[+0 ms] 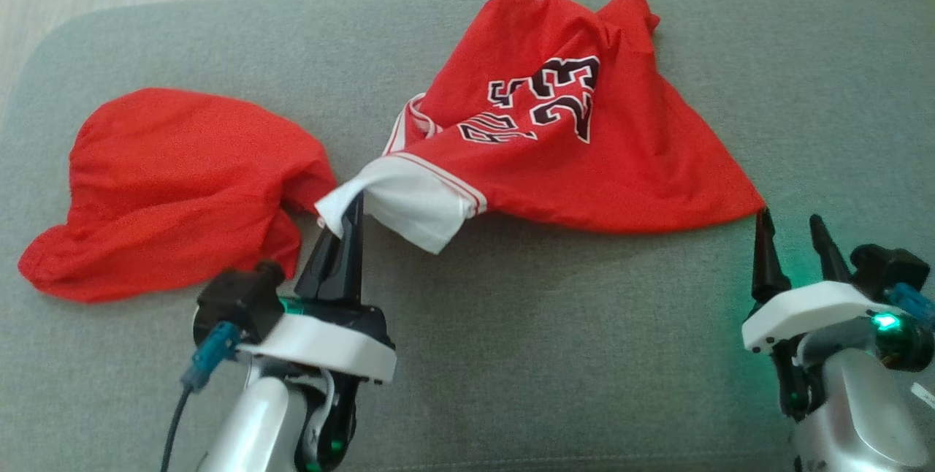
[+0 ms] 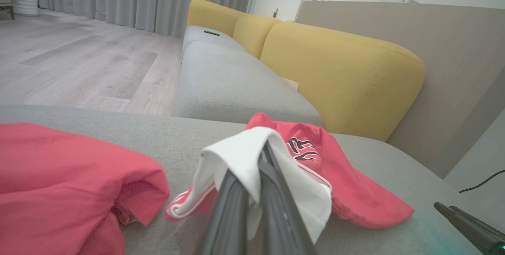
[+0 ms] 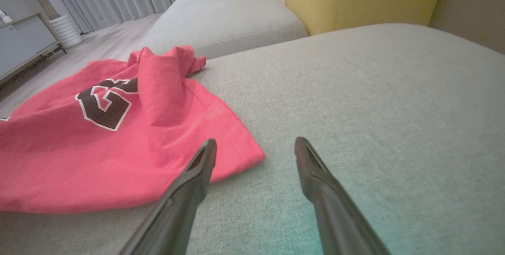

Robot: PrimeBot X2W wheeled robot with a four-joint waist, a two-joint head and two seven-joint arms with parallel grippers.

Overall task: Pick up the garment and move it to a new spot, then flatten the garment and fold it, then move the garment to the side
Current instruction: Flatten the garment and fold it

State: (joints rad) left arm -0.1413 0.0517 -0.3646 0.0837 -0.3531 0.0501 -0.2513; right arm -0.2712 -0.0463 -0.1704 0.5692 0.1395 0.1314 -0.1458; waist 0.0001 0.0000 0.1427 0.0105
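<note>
1. Jersey position: the red jersey (image 1: 584, 128) lies crumpled on the grey sofa cushion (image 1: 584, 355) toward the far edge of the seat, with its black "23" print facing up.
2. Grip: the left gripper (image 1: 354, 210) is pinched together on the jersey's white panel (image 1: 409, 202). In the left wrist view that panel drapes over the tips of the closed fingers (image 2: 232, 207).
3. From that pinch, the red body of the jersey spreads away to the right and toward the back of the cushion.
4. Other arm: the right gripper (image 1: 789, 218) has its fingers apart and nothing between them. It sits low over the cushion at the jersey's near right corner.
5. In the right wrist view that corner lies just ahead of the tip nearer the jersey, partly in the gap. Whether cloth and finger touch cannot be told.
6. A red bundle (image 1: 175, 187) lies left of the left gripper, close beside the white panel. Whether it is joined to the jersey cannot be told.
7. A yellow backrest (image 2: 335, 73) and wood floor (image 2: 79, 65) lie beyond.
</note>
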